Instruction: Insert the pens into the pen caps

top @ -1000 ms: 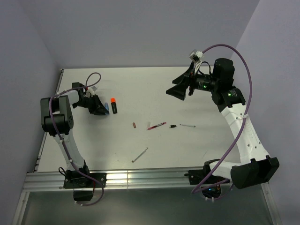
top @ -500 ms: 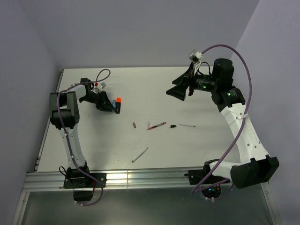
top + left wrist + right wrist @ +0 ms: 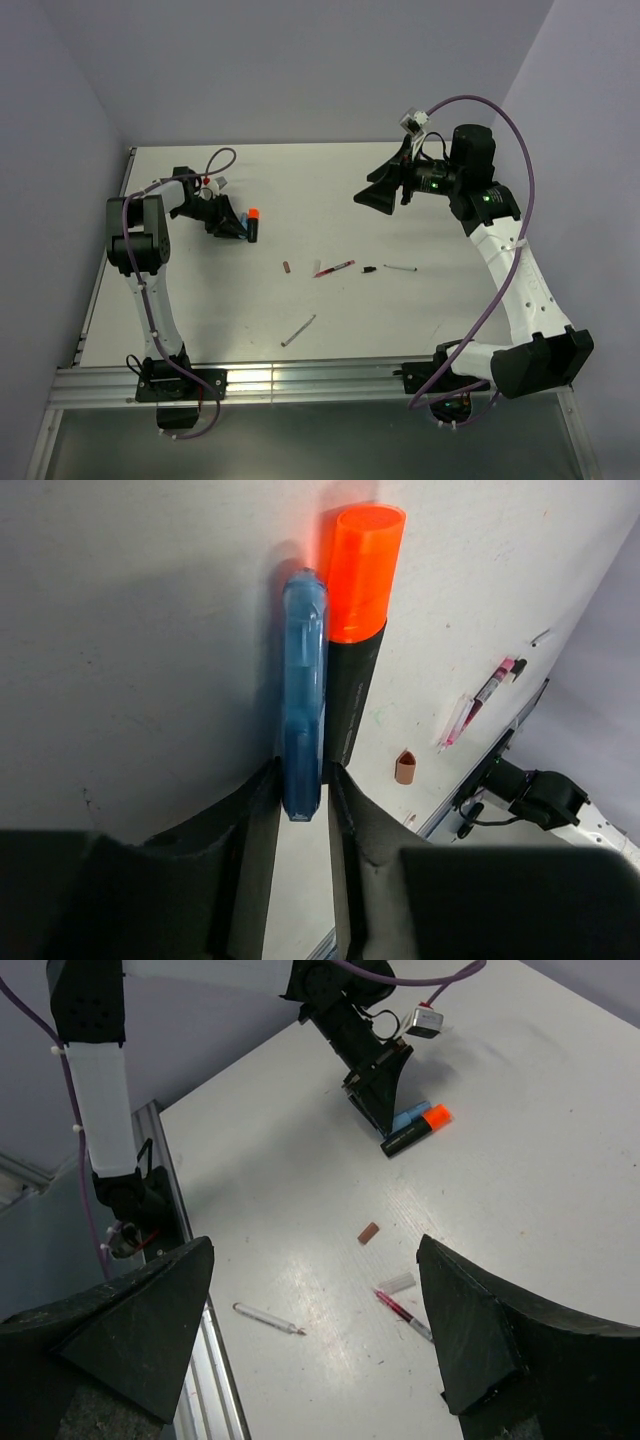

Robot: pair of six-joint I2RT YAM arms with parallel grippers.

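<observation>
Near centre: grey pen (image 3: 298, 330). Mid-table, l to r: dark red cap (image 3: 286, 267), red pen (image 3: 334, 268), black cap (image 3: 369, 269), white pen (image 3: 400, 268). Far left: left gripper (image 3: 303, 778) straddling light-blue marker (image 3: 303, 680) end, clamped or slack, can't tell; black marker (image 3: 352, 695) tight against its right. Far right: right gripper (image 3: 375, 196) raised, jaws wide apart.

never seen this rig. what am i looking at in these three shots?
A robot's left arm and right arm, bolted at the edge of a table. One view is from overhead; the other two come from a camera on each wrist. The left gripper has its fingers either side of a light-blue marker lying beside a black marker with an orange end; whether it squeezes is unclear. The right gripper hangs wide open, empty. Loose on the table: dark red cap, red pen, black cap, white pen, grey pen.
</observation>
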